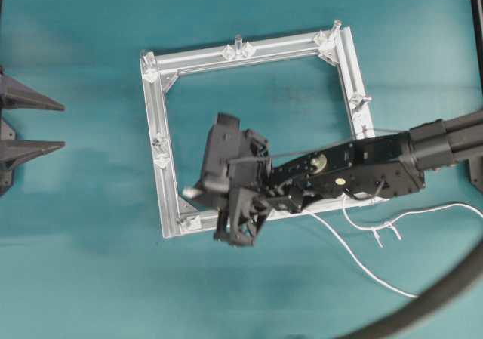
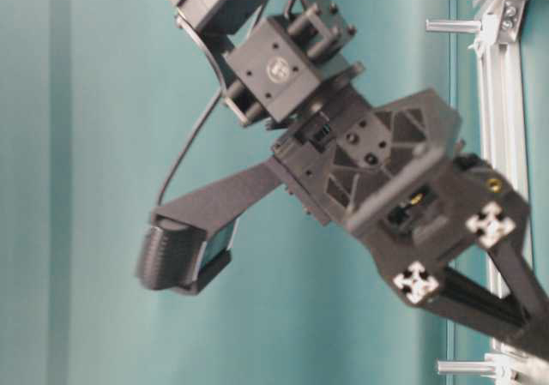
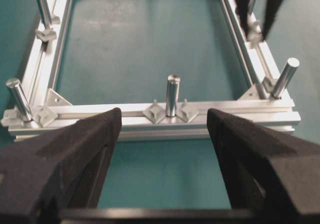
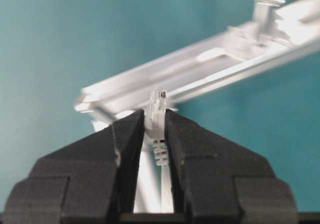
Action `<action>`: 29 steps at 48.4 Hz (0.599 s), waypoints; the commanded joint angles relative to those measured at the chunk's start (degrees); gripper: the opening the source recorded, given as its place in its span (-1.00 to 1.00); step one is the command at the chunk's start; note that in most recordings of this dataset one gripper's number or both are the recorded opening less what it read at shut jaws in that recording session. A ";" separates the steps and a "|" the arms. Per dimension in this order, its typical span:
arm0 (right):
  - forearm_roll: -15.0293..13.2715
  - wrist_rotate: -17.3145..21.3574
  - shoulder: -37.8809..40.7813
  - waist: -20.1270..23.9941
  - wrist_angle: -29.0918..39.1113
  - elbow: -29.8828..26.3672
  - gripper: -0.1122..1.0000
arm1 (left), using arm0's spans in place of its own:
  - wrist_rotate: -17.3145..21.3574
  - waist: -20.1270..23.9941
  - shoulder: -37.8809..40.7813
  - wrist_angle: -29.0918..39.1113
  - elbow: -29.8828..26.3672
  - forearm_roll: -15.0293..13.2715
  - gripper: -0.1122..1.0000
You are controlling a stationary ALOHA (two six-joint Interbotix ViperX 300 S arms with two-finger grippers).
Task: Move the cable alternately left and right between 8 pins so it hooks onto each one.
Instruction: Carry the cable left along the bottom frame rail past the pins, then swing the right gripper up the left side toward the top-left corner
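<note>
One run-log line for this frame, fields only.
left gripper: open, facing frame | right gripper: shut on cable plug, over frame's lower-left corner | cable: trails on table, no pin hooked

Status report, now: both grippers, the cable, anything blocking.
Right gripper shut on clear plastic plug of the thin white cable, at the square aluminium frame's lower bar. Left gripper open, empty, facing an upright silvery pin. No pin hooked. No obstruction visible.

A teal table [image 1: 90, 278]; a square aluminium frame [image 1: 155, 139]; perhaps a dark hose [image 1: 438, 297].
</note>
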 commanded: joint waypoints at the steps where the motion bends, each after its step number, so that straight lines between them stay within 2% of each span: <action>1: -0.09 -1.41 -1.23 0.97 -2.46 -0.09 -0.49 | 0.09 0.26 0.35 0.00 -0.88 0.26 0.51; 13: -1.93 -4.39 -5.62 4.31 -4.57 5.10 -0.49 | 0.09 0.18 -0.62 0.44 -0.79 0.26 0.51; 18: -3.87 -4.83 -6.06 5.71 -4.75 6.24 -0.49 | 0.09 0.26 -1.49 0.62 -0.70 0.26 0.51; 23: -5.71 -4.92 -5.10 7.38 -4.66 5.36 -0.49 | 0.09 0.18 -1.58 0.62 -0.70 0.26 0.51; 29: -6.15 -4.92 -2.99 8.96 -4.13 2.20 -0.49 | 0.09 0.26 -1.58 0.62 -0.79 0.26 0.51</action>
